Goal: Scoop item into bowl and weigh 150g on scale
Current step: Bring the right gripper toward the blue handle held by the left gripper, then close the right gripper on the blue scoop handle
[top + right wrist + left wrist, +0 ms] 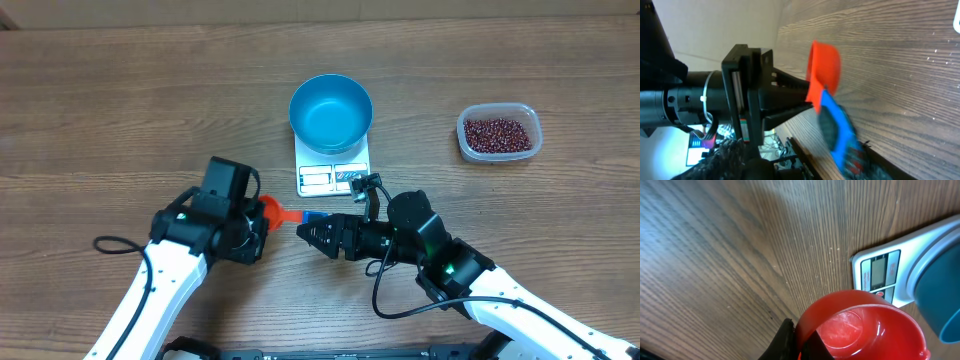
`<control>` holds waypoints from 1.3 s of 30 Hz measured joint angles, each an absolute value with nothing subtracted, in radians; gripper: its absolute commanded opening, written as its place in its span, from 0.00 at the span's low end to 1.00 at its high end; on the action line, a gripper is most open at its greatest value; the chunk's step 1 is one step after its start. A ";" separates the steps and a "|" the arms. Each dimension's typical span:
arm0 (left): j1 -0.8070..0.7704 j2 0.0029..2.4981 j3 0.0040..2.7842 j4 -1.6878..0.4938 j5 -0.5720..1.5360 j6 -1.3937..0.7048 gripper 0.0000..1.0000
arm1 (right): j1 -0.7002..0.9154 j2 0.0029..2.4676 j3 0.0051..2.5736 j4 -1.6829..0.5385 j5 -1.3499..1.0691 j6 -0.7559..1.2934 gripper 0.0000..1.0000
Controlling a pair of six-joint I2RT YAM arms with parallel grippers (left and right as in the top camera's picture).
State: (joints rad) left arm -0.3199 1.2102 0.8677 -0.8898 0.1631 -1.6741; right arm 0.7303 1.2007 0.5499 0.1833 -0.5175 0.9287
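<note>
table [120,100]: wood grain, carries everything. two arms reach in from the near edge, tips meeting below the scale.

bowl [330,112]: deep blue, upright, sits on the scale, overhanging its platform. looks empty from overhead.

scale [332,178]: white, flat, mid-table; display edge faces the arms. reading too small to tell.

clear tub [500,158]: well apart to the right of the bowl, holds the beans [497,132], a dark red-brown heap. none seen in the bowl.

scoop [272,210]: red cup, blue handle [837,127]. cup empty in the left wrist view.

left fingers [784,339]: clamped narrow on the scoop at the rim of the cup, handle pointing toward the other arm.

right fingers [320,236]: right at the blue handle's free end; cannot tell whether they are wide or already pinching it, as the right wrist view is blurred there.

step in hand, as judged: passing the scoop from left to right, before any scooping. next move likely calls for a firm right grip on the handle, left letting go, then a carry over to the tub.
</note>
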 measured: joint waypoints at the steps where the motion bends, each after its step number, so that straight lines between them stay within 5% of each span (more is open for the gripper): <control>1: -0.329 1.222 0.868 -0.878 0.163 -1.674 0.04 | 0.735 1.201 0.550 0.183 -0.509 0.933 0.64; 25: -0.354 1.306 0.868 -0.833 0.239 -1.649 0.04 | 0.742 1.261 0.550 0.176 -0.388 0.949 0.62; 39: -0.354 1.306 0.868 -0.833 0.251 -1.592 0.04 | 0.742 1.283 0.550 0.209 -0.385 0.946 0.45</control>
State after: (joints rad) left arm -0.3538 1.3060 0.8684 -0.8333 0.2508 -1.5925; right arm 0.7422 1.2827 0.5499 0.2092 -0.3855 0.9463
